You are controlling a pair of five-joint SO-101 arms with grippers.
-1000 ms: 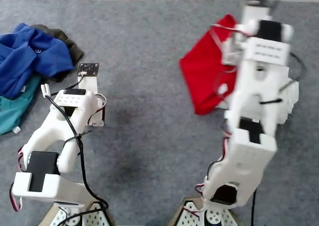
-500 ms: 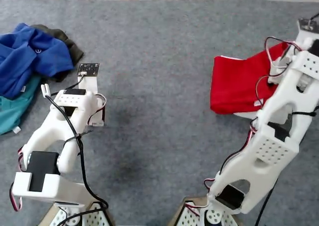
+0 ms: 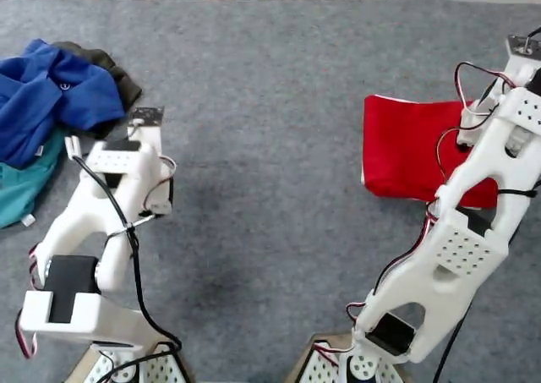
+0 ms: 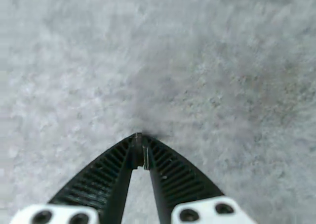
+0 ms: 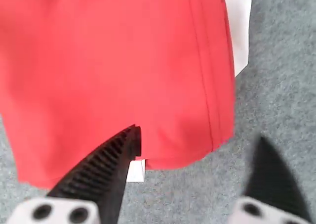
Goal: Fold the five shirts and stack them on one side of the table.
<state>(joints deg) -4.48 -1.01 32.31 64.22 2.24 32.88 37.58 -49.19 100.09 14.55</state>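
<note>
Right tool (image 5: pixel 197 135): wide open, nothing in it, low over the red shirt (image 3: pixel 406 150). Can't tell if a tip touches the cloth.

Red shirt is folded flat at 3 o'clock on the tabletop (image 3: pixel 270 79). It lies on a white garment (image 5: pixel 238 31) that peeks out at two edges, so this reads as the stack, two deep. Looks like the drop-off step.

To do it well:
- Pull out straight up with no sideways drag, or a tip could catch the hem and peel the fold open.
- Red sits slightly off the white layer. Square it only by pushing an edge, not pinching.

Left tool (image 4: pixel 139 137): closed on nothing, over bare tabletop, near the pile at 9–10 o'clock. There the blue shirt (image 3: pixel 51 95) lies over the teal shirt (image 3: pixel 25 188), with a dark olive garment (image 3: pixel 106 66) behind. My guess is three left to fold. Blue is on top, so it's the sensible next grab.
</note>
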